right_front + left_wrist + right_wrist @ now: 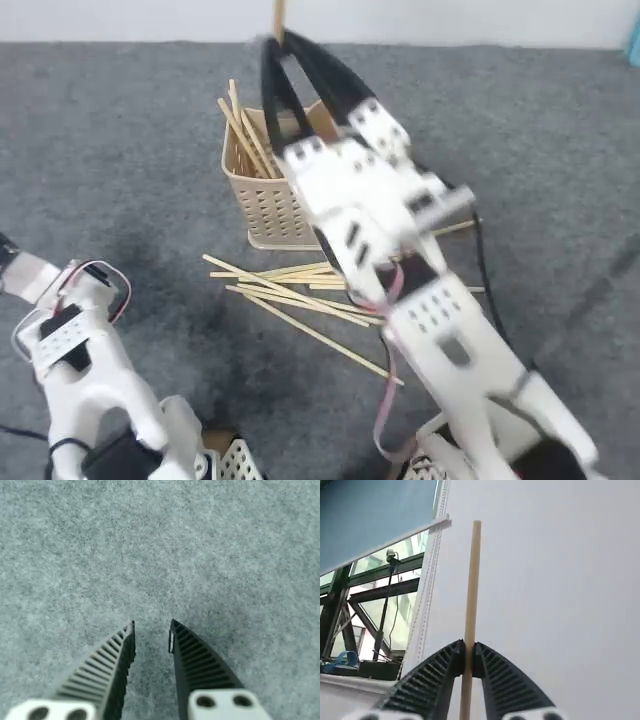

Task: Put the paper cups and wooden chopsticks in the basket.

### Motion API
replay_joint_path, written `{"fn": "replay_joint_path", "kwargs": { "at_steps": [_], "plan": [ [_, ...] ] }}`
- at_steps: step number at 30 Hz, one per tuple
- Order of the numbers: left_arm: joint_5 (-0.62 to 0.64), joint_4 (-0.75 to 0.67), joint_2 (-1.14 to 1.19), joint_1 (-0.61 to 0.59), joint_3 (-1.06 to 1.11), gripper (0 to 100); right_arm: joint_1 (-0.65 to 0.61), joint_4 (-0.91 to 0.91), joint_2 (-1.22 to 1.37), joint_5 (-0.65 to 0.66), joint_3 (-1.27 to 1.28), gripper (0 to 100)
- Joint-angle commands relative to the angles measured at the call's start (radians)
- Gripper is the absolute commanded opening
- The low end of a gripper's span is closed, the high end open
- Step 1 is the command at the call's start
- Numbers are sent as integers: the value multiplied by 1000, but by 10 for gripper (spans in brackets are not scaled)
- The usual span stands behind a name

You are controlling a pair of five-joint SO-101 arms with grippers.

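A wooden chopstick (471, 580) is standing upright, clenched between the right jaws. The basket (262, 205) is sitting just below those jaws, with loose chopsticks (295, 290) lying nearer their arm's base on the surface (150, 540). The left jaws are gaping, grasping nothing.

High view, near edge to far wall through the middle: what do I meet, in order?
Loose chopsticks → basket → right gripper, shut on a single chopstick.
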Motion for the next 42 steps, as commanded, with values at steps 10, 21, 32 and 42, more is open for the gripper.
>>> {"fn": "replay_joint_path", "kwargs": {
  "at_steps": [10, 21, 32, 42],
  "plan": [
    [6, -28, -3, 8, -36, 115, 21, -28, 311, 11, -75, 11],
    [6, -28, -3, 8, -36, 115, 24, 110, 285, -89, -63, 106],
    [6, -28, -3, 8, -36, 115, 18, 470, -102, -140, 38, 63],
    [6, -28, -3, 9, -36, 115, -45, 1188, -550, -138, 229, 66]
  ]
}}
